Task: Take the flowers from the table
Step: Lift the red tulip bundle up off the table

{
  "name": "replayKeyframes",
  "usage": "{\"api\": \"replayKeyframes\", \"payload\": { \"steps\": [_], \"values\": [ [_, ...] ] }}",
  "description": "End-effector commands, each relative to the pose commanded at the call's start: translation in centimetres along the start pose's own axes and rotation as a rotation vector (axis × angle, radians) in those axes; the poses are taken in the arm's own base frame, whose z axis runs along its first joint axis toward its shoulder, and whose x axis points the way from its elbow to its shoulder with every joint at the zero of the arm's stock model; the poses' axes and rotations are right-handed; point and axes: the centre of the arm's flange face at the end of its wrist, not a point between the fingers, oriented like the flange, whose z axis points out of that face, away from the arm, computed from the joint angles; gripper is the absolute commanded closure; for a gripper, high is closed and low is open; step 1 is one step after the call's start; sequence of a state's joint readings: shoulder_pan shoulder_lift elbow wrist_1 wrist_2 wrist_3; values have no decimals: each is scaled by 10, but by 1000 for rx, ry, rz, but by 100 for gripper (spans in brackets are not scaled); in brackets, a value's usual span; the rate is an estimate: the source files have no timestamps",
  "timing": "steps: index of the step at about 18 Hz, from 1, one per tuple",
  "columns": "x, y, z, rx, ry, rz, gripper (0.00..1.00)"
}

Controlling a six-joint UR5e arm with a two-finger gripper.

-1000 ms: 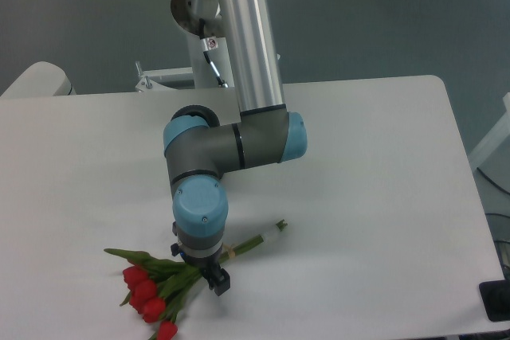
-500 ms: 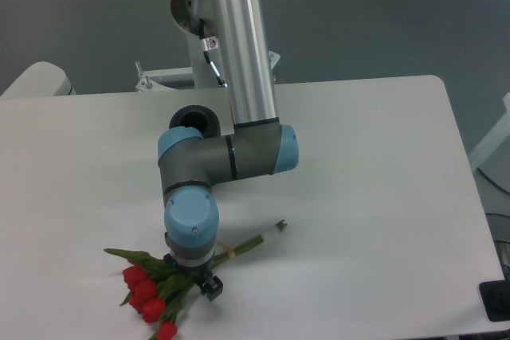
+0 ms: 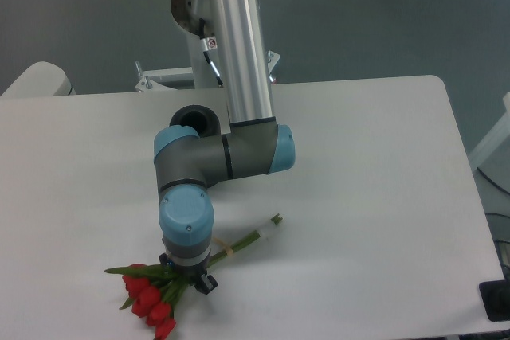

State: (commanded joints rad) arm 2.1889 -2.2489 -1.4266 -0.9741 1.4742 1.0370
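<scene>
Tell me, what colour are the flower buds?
Red; the flowers show clearly in the fixed camera view.

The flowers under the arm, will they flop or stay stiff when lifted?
The flowers will probably droop at both ends, since the pincer sits mid-bunch on thin stems. The tan band should keep them together. They look light.

You're looking at a robotics lab or test cell: an industrial arm with blue joint caps stands over a bare white counter, with grey floor behind the counter and a metal mounting bracket at its far edge.
</scene>
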Motion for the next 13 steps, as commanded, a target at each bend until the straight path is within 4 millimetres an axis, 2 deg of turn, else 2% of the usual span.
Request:
{"api": "replayKeyframes", "payload": {
  "steps": [2,6,9,13],
  "values": [
    [-4,6,-14,4,-18,-5,85],
    [-29,39,-55,24,-63,-40,90],
    [-41,60,-71,13,-58,-7,90],
    [-64,97,-91,-7,-58,-18,89]
  ]
}}
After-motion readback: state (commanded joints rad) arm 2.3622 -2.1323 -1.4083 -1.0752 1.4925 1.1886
